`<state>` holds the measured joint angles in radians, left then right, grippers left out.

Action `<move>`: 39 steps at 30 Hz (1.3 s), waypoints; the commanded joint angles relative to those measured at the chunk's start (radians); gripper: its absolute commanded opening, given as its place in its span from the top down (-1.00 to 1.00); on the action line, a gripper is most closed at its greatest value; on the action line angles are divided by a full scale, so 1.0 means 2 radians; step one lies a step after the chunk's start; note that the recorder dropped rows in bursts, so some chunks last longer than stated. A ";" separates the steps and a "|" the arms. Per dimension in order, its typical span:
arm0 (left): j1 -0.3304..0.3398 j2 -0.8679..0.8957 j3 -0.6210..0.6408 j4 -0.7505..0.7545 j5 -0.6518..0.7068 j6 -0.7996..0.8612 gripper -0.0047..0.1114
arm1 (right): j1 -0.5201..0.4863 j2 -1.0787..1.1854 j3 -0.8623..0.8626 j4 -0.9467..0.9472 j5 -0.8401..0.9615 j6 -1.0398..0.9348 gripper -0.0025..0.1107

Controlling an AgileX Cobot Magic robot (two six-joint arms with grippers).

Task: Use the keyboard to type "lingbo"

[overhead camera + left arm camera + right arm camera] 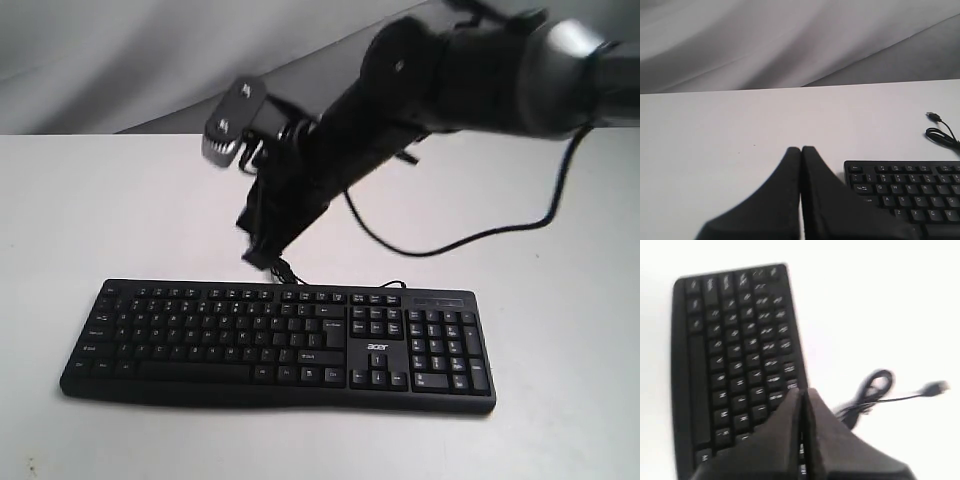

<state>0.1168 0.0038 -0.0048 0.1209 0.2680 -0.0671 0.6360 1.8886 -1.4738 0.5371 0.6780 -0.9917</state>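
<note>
Black keyboard [200, 340] lies below my right fingers [782, 435], closed and empty near its back edge; I should drop the tip squarely, pressing only one key.

The wide black keyboard [280, 345] is seen as matt plastic, the white table [120, 200] as smooth and matt, the grey backdrop [790, 40] as creased cloth.

My tool [802, 395], its fingers pressed together, hangs over the keyboard [735, 340] at its edge; the coiled cable [875, 387] and plug [936, 387] lie just beside on the white desk [880, 300].
</note>
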 commanded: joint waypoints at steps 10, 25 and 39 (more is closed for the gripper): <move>-0.002 -0.002 0.002 -0.002 -0.003 -0.001 0.91 | -0.045 -0.200 0.000 -0.067 -0.057 0.162 0.96; -0.002 -0.002 0.002 -0.002 -0.003 -0.001 0.91 | -0.087 -0.266 0.004 -0.127 -0.087 0.457 0.96; -0.002 -0.002 0.002 -0.002 -0.003 -0.001 0.91 | -0.254 -0.597 0.327 -0.269 -0.197 0.526 0.96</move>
<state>0.1168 0.0038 -0.0048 0.1209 0.2680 -0.0671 0.2204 0.8432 -0.9490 0.0685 0.3261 0.0563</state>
